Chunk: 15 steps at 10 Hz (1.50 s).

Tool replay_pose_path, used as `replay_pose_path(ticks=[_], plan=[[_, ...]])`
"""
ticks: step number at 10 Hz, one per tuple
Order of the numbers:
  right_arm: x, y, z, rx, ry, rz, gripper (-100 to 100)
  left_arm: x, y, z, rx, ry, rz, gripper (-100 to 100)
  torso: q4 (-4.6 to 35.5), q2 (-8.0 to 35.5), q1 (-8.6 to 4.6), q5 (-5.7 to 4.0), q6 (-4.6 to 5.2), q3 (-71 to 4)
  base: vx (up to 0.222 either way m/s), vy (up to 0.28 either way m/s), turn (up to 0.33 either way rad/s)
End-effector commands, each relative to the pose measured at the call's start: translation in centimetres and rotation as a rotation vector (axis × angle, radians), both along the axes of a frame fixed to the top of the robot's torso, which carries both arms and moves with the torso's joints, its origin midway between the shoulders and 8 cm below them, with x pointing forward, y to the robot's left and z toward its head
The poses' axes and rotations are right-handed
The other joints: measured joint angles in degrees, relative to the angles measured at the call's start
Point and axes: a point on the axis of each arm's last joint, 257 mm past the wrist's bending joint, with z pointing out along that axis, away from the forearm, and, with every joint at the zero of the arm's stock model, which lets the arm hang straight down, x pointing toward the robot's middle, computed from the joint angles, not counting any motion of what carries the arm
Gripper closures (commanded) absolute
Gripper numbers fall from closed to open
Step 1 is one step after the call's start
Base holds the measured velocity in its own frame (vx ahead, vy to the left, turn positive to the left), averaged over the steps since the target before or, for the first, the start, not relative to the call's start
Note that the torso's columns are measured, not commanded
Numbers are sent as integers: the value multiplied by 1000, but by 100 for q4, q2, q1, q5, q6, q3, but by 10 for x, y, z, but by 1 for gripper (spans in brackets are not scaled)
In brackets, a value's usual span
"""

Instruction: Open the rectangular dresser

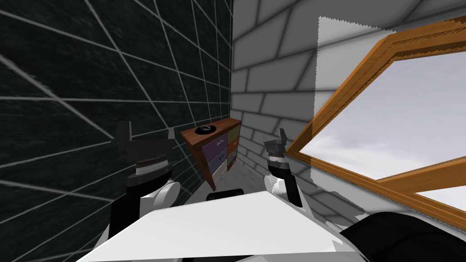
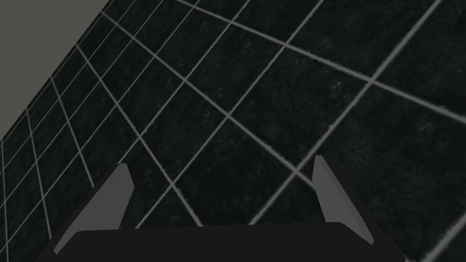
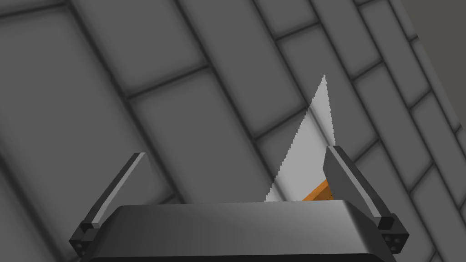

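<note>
The dresser [image 1: 217,152] stands a little below the middle of the head view, in the corner where the dark tiled wall [image 1: 68,91] on the left of the frame meets the grey brick wall [image 1: 273,68] behind it. It is brown, with drawer fronts in purple, olive, red and grey that look flush with the case, and a small black object [image 1: 205,129] rests on its top. Its left side sits against the dark tiles. To its right a strip of pale floor [image 1: 248,175] runs open along the brick wall.

In the head view the dresser lies between my two hands and well apart from both. My left fingers [image 2: 107,200] stand wide with nothing between them, close along the dark wall at the frame's lower left. My right fingers [image 3: 350,182] are also spread wide and bare, right of centre, with the slanting edge of the orange-brown window frame [image 1: 346,91] just beside them.

My right wrist view catches an orange sliver of that frame by one blade.
</note>
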Motion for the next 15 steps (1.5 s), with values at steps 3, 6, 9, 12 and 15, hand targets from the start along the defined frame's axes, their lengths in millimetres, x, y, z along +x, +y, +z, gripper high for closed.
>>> replay_pose_path(ticks=[3,6,9,12,15], plan=[[0,0,0,0,0,0,0,0,0,0,0,0,0,0,1006,1003,0,0,0,-2014,0,0,0],[0,0,0,0,0,0,0,0,0,0,0,0,0,0,2268,2269,0,0,0,-4536,0,0,0],[0,0,0,0,0,0,0,0,0,0,0,0,0,0,3537,3539,0,0,0,-7073,0,0,0],[8,13,-5,14,3,95,-100,0,0,0,0,0,0,0,4205,4207,-3,-1,0,-8426,5,-10,52],[19,26,-15,107,-2,214,-100,0,0,0,0,0,0,0,4228,4227,-1,0,0,-8457,7,-24,97]])
